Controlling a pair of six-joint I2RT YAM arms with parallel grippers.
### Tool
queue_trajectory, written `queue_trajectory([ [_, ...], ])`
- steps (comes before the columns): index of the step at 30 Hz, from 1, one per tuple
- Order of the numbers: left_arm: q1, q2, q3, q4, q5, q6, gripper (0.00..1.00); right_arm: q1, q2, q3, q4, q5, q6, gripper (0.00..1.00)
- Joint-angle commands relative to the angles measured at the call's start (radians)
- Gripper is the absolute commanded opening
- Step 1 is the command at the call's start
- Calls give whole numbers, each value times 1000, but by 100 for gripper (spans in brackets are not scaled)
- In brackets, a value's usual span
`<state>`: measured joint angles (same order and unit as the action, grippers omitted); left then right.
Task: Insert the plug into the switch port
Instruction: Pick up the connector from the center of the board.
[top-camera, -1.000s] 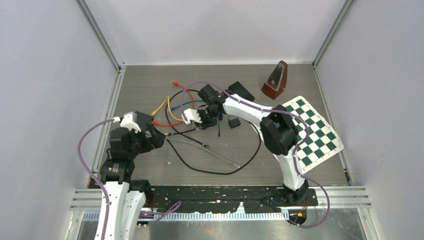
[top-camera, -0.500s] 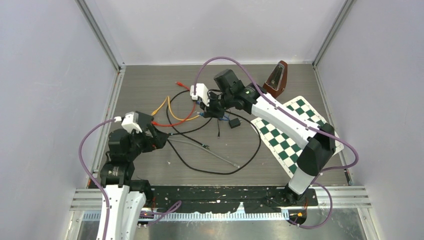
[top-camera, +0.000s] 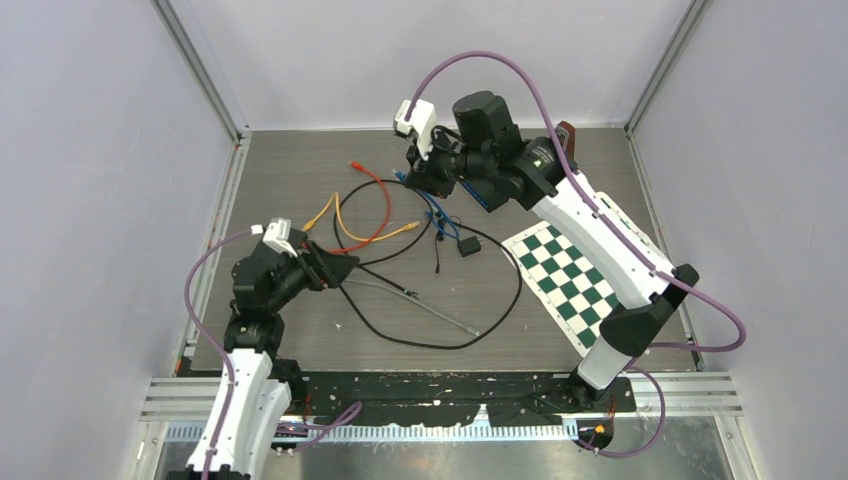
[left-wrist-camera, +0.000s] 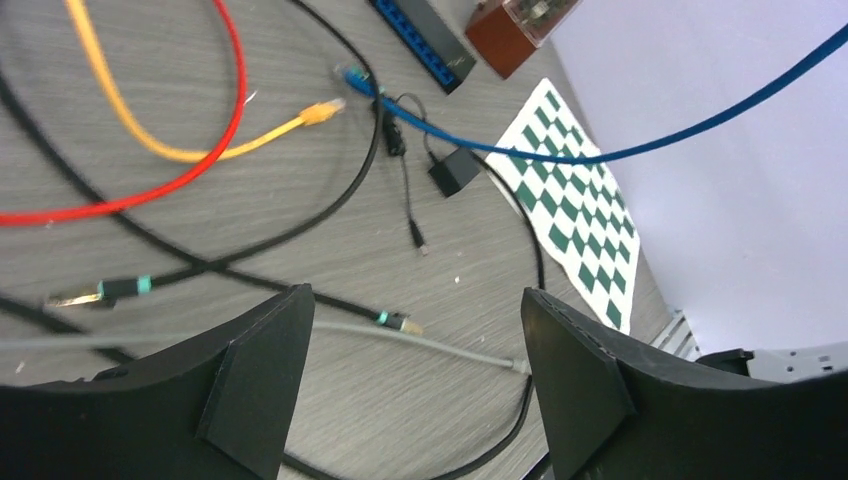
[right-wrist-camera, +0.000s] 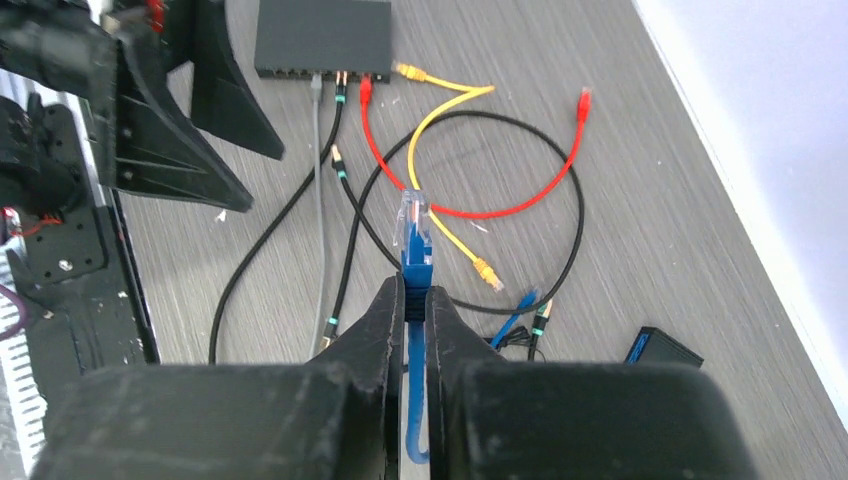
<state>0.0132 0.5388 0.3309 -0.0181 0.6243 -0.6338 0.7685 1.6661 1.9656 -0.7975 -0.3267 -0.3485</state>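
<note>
Right gripper pinches blue plug just behind its clear tip, high over the table, long axis pointing roughly at the port face of the dark switch, well apart, beside the wide, empty left gripper.

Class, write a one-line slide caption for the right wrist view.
Right hand shut on the blue cable, its clear plug pointing toward the switch beyond loose cables.
</note>
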Motion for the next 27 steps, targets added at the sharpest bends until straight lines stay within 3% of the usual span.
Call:
queue_trajectory([
  [1, -62, 62, 72, 281, 73, 25, 81, -3, -71, 46, -49, 8, 79, 5],
  [4, -106, 105, 196, 212, 96, 150, 82, -3, -123, -61, -29, -21, 128, 5],
  [7, -116, 126, 249, 252, 222, 290, 81, -3, -191, -228, 58, -99, 177, 5],
  [10, -149, 134, 268, 267, 320, 526, 81, -3, -206, -334, 121, -178, 195, 5],
  [16, -184, 141, 275, 267, 487, 925, 83, -9, -174, -398, 128, -237, 199, 5],
  [21, -211, 141, 256, 178, 512, 1175, 83, -12, -159, -437, 141, -388, 191, 5],
  [27, -264, 185, 304, 77, 506, 1324, 77, -11, -118, -447, 103, -426, 177, 5],
])
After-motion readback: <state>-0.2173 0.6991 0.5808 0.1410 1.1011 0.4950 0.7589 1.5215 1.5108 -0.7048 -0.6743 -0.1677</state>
